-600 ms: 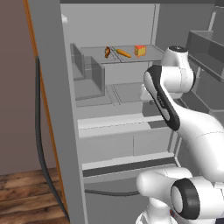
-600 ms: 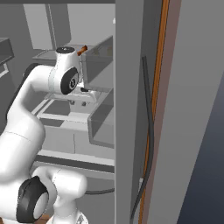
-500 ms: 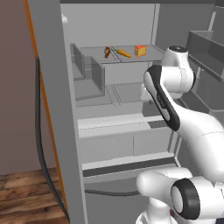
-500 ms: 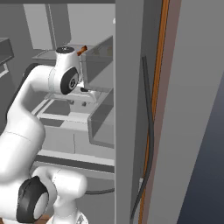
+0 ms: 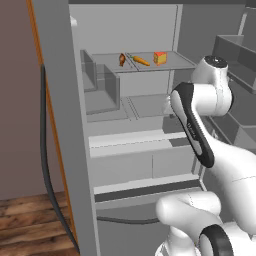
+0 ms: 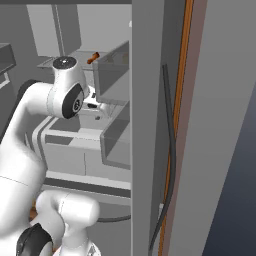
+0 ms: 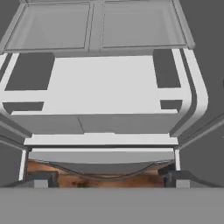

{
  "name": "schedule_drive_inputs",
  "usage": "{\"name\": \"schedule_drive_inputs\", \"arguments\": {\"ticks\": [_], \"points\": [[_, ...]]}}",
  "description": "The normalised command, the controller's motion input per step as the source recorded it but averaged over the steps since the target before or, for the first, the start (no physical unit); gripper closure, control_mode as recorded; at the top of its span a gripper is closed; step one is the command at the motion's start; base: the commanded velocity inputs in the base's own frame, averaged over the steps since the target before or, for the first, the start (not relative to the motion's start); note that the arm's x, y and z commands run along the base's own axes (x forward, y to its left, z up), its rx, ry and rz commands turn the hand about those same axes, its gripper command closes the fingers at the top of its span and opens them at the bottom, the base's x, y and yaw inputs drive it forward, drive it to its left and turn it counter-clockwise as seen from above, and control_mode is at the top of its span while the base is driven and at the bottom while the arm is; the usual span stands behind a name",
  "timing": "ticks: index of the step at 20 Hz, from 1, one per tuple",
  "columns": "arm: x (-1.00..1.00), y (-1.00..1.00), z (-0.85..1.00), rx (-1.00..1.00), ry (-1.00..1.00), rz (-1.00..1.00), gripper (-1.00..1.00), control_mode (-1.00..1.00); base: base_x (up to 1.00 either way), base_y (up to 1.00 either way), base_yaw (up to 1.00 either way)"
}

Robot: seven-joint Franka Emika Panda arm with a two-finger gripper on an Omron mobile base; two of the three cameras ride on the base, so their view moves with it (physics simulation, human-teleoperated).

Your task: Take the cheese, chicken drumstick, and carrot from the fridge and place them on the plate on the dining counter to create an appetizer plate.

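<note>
Cheese (image 5: 160,58) sat on the upper shelf (image 5: 150,64) of the open fridge (image 5: 130,150), at the right end of a short row of food. The carrot (image 5: 141,61) lay just left of it, pointing diagonally, and the chicken drumstick (image 5: 122,60) sat just left of the carrot, close to it but whether touching could not be told. All three lay toward the back of the shelf. In the right base view only one small orange-brown item showed, clear of the arm's top joint; which item it was could not be told.

The arm (image 5: 200,115) stood in front of the fridge's right half, bent at the elbow, its top joint about level with the food shelf. The gripper (image 7: 109,178) looked down over the pale drawer tops (image 7: 100,83) and lower ledges of the fridge, with a strip of wood floor (image 7: 100,177) at the bottom. Its two dark fingertips (image 7: 41,178) stood far apart, near the opposite sides of the hand view, with nothing between them; it held nothing.

Against the frames from half a second earlier, little differed: food in the same row, door (image 5: 62,125) and dark cable (image 5: 47,165) the same, arm in nearly the same pose, with a slight shift of its joints in both base views.
</note>
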Motion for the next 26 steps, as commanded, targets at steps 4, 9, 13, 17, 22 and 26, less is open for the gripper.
{"name": "schedule_drive_inputs", "arguments": {"ticks": [4, 9, 13, 17, 22, 26], "points": [[-0.13, 0.02, 0.21, 0.0, -0.26, 0.0, -1.0, -1.0, 0.0, 0.0, 0.0], [-0.11, 0.0, 0.33, 0.0, -0.25, 0.0, -1.0, -1.0, 0.0, 0.0, 0.0], [-0.01, 0.05, 0.35, -0.04, -0.13, 0.01, -1.0, -1.0, 0.0, 0.0, 0.0], [0.0, 0.26, 0.38, -0.05, -0.08, 0.03, -1.0, -1.0, 0.0, 0.0, 0.0], [0.0, 0.16, 0.37, -0.04, -0.09, 0.0, -1.0, -1.0, 0.0, 0.0, 0.0], [0.0, 0.0, 0.24, -0.03, -0.03, 0.0, -1.0, -1.0, 0.0, 0.0, 0.0]]}}
